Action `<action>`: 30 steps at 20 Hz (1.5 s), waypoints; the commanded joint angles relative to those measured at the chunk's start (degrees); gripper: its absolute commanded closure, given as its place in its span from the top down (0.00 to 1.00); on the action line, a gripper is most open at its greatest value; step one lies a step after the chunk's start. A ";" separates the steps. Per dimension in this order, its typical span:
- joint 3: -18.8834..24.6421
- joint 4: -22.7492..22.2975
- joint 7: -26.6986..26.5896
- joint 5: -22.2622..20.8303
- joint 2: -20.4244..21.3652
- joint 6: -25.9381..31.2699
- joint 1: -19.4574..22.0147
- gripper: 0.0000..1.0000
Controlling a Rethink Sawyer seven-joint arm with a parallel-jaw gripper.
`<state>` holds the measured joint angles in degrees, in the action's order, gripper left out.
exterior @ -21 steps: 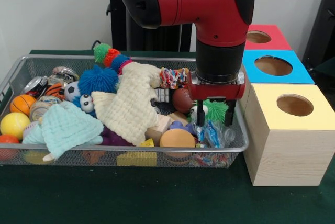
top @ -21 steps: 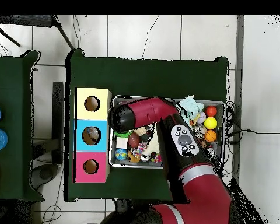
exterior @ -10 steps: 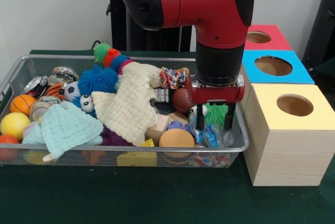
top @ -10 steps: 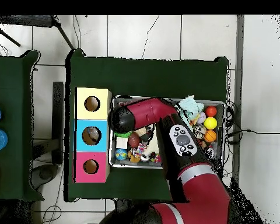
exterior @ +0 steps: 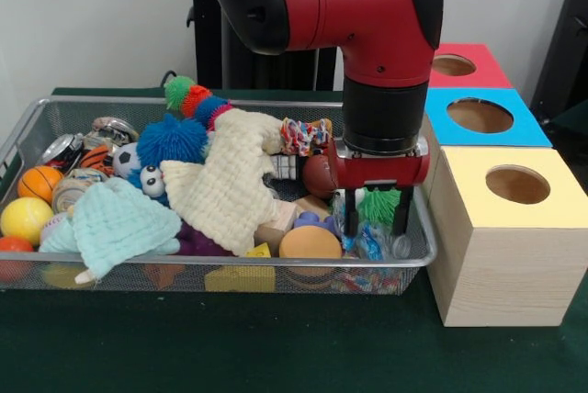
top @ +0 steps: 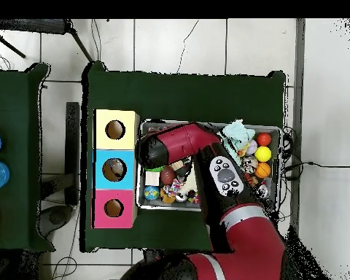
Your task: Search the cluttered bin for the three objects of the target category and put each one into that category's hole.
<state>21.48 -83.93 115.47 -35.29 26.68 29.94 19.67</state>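
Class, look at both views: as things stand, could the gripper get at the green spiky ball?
Probably yes: the gripper hangs just in front of the green spiky ball, its jaws open, with nothing lying on top.

Desk covered in dark green cloth, carrying two things directly. Wire mesh bin: a shallow silver basket resting flat on the cloth, filling the left and centre of the front view, its right end just beside the boxes. Row of three wooden boxes, each with one round hole in a coloured top: yellow box nearest the camera, blue box behind it, red box farthest, set side by side and touching. Overhead view: the same row runs along the bin's left side, with bare green cloth all around them.
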 commanded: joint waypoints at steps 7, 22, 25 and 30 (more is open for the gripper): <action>-4.98 -2.20 6.23 -2.44 -5.18 -10.54 -5.16 1.00; -8.07 -3.49 5.76 3.55 -3.32 -8.97 -7.03 0.00; -7.90 -2.47 5.01 4.24 -3.46 -7.92 -6.90 0.00; -7.68 -4.52 4.04 5.67 -0.88 -6.20 -6.42 0.00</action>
<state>11.92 -83.97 115.48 -32.05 26.98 22.38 12.41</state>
